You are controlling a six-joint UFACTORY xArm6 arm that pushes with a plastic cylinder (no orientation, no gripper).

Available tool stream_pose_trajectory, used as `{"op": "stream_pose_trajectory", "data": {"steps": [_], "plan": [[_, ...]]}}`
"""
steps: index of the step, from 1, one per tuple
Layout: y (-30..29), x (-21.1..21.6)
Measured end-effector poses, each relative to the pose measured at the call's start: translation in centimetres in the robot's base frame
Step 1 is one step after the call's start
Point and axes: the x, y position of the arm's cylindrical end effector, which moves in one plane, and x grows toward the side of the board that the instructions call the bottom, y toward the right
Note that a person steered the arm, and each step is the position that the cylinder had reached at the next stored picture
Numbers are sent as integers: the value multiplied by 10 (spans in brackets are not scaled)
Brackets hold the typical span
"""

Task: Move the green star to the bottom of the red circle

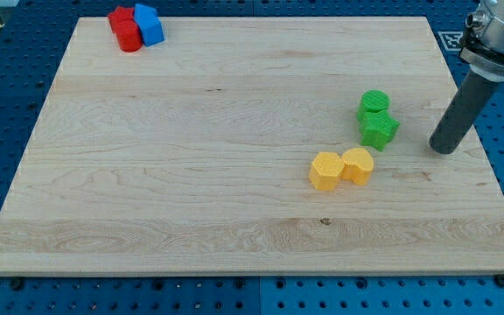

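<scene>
The green star (379, 130) lies at the view's right, just below and touching a green round block (374, 104). The red circle (129, 37) sits at the view's top left, pressed against another red block (119, 17) and a blue block (150, 24). My tip (444, 149) rests on the board to the right of the green star, a short gap apart from it.
A yellow hexagon-like block (326, 171) and a yellow heart-like block (358, 165) lie touching each other, below and left of the green star. The wooden board (234, 201) ends close to my tip on the right, with blue pegboard around it.
</scene>
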Motion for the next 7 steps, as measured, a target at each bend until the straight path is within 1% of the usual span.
{"op": "stream_pose_trajectory", "data": {"steps": [2,4,5,7], "plan": [[-48,-9],[-94,-38],[-120,-38],[-193,-42]]}}
